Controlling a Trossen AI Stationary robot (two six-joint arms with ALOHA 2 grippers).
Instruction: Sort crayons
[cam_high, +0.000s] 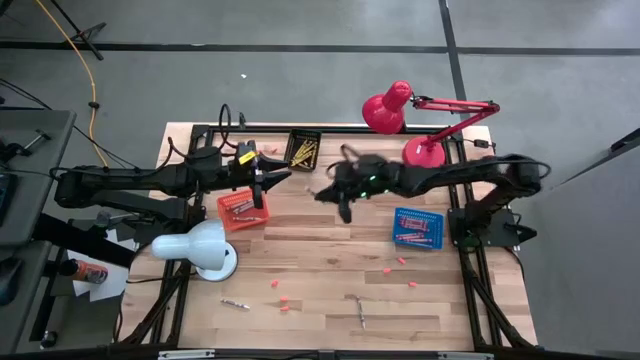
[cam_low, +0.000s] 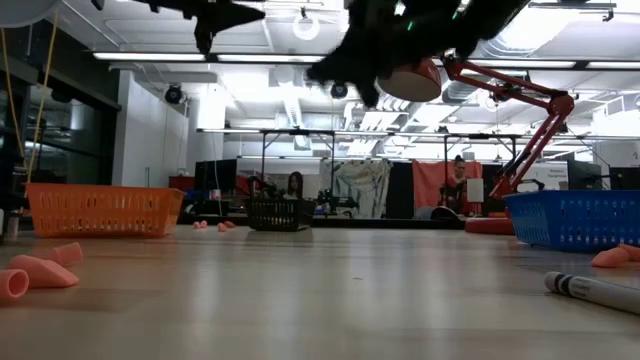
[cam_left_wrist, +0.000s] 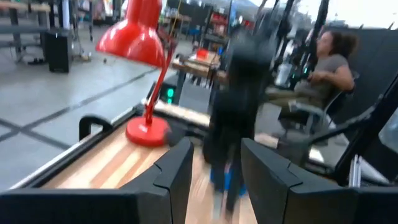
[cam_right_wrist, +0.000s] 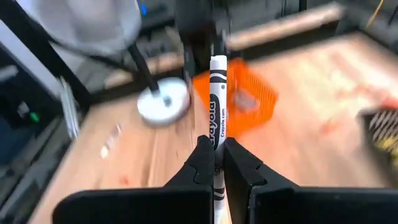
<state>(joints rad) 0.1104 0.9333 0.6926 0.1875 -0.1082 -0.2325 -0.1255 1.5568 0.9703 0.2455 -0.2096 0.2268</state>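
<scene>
Above orange basket (cam_high: 243, 209), left of table centre: left gripper (cam_high: 270, 180) hovers, fingers (cam_left_wrist: 177, 174) parted, nothing between them. Black basket (cam_high: 303, 148) with yellow crayons (cam_high: 303, 153) near back edge. Mid-table, raised: right gripper (cam_right_wrist: 214, 163) clenched on white crayon (cam_right_wrist: 217, 102), labelled Crayola. Blue basket (cam_high: 417, 228) farther right. Loose grey crayon (cam_high: 234, 303) lies near front edge.

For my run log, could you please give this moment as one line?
right pincer: shut on white crayon | left pincer: open, empty | orange basket: left of table centre
</scene>
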